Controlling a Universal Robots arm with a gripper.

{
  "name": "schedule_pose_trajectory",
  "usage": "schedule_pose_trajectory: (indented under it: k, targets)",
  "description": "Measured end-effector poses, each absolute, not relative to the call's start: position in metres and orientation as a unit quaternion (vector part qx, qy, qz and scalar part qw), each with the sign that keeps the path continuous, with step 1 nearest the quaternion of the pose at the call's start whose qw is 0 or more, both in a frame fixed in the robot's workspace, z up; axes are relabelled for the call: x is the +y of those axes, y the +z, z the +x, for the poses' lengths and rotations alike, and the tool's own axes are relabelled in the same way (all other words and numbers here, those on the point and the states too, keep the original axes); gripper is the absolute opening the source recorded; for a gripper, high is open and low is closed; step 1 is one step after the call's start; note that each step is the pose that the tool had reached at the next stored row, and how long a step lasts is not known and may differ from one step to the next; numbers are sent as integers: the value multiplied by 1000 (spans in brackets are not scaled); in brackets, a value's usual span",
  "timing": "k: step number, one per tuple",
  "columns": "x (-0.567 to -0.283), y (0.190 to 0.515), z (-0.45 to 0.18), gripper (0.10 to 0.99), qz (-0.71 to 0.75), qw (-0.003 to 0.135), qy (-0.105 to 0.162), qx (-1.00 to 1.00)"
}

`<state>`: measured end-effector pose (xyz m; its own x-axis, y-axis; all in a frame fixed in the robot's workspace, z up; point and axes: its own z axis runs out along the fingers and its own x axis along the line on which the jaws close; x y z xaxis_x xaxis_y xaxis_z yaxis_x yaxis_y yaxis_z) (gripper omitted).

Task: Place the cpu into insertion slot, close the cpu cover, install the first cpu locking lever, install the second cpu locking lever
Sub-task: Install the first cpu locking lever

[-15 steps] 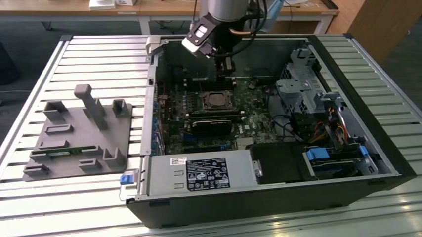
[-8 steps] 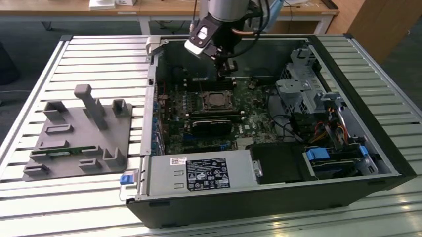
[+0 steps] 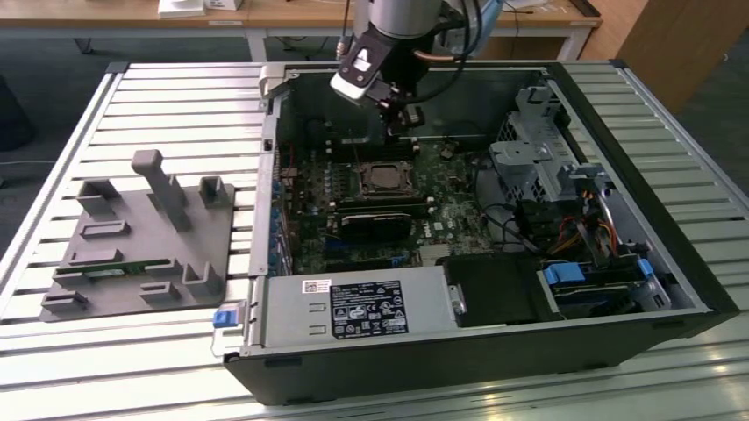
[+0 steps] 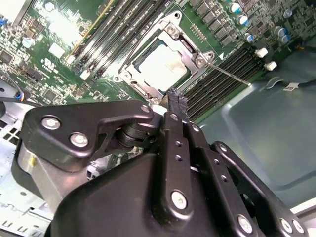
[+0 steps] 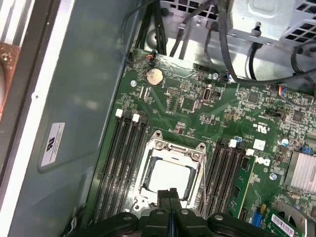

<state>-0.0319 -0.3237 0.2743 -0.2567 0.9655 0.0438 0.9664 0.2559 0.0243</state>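
Gripper [image 5: 170, 192] fingers pressed together, nothing held, hanging over the insertion slot [image 5: 146, 183] edge. Cpu [image 5: 171, 177] sits in the slot, cpu cover [image 5: 178, 148] down around it. Black memory slots [image 5: 121, 163] flank the slot on both sides. A thin lever rod [image 4: 229, 74] sticks out beside it.

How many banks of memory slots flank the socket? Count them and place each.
2. One bank lies between the cpu cover and the grey case wall; the other bank lies on the cover's opposite side.
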Motion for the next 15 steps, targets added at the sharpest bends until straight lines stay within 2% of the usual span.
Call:
schedule_pose_trajectory:
  k: [15]
  targets:
    - [-324,274,-32,106,-552,12,-22,-833]
